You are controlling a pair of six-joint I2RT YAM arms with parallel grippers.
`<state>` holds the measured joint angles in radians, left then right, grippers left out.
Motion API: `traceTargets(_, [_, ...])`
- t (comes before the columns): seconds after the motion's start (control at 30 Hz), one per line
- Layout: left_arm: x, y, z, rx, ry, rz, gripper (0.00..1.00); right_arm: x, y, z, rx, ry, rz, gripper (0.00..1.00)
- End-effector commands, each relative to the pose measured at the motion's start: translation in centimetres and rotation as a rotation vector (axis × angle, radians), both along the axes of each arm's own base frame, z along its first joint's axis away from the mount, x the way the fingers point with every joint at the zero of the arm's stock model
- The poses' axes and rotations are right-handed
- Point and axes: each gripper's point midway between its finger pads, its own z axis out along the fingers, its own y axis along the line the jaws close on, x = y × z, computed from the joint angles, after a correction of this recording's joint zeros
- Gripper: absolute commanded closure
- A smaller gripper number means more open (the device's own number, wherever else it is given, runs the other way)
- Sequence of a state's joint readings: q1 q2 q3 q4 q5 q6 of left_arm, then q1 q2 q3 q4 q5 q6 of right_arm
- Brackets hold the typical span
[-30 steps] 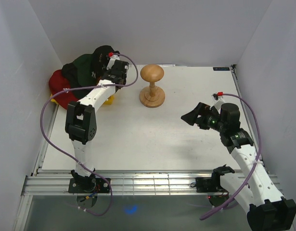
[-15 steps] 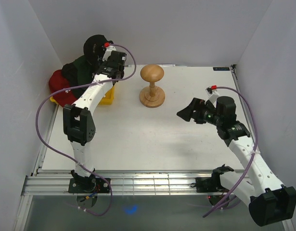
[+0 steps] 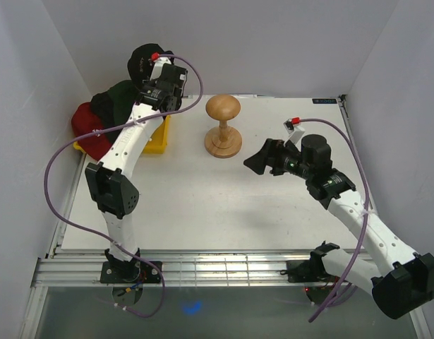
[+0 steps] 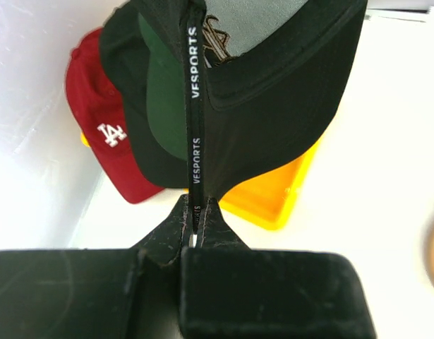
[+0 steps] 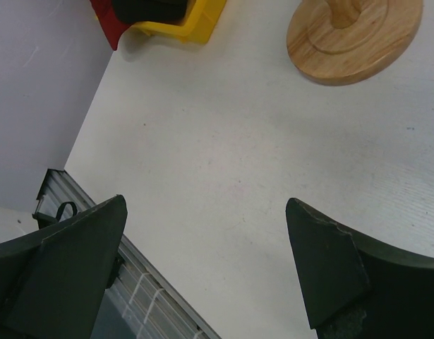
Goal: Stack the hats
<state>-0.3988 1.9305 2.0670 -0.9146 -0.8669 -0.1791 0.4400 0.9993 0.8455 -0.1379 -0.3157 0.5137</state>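
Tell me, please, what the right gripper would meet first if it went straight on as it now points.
Probably the bare table, beside the wooden stand; the open fingers of the right gripper frame nothing else, though depth is unclear.

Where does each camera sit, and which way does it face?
Top external: high behind the robot, looking down on the table; left arm and right arm show.
Left wrist: on the left arm, facing the red cap; left gripper shut on a black cap.
Right wrist: on the right arm, facing down at the table; right gripper open.
Shared: all three show the yellow tray.
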Motion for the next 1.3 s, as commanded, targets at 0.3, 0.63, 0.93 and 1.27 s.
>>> traceTargets(0.3, [-7.5, -1.7, 9.7, -0.358, -0.179, -0.126, 1.00, 1.1, 6.4, 8.0, 0.125, -0.157, 0.079, 0.01])
traceTargets(0.63, [-9.5, -4.8, 8.5, -0.557, -0.083, -0.192, 1.00, 0.0, 12.4, 10.4, -0.114, -0.561, -0.079, 0.00])
traceTargets(0.93, [-11.0, -6.6, 7.8, -0.668, -0.002, -0.221, 1.00, -0.3, 20.5, 8.3, -0.529, -0.926, -0.197, 0.05])
traceTargets(1.27, [-12.6, -7.8, 7.5, -0.745, 0.042, -0.260, 1.00, 1.2, 22.7, 10.1, -0.694, -1.118, -0.359, 0.02])
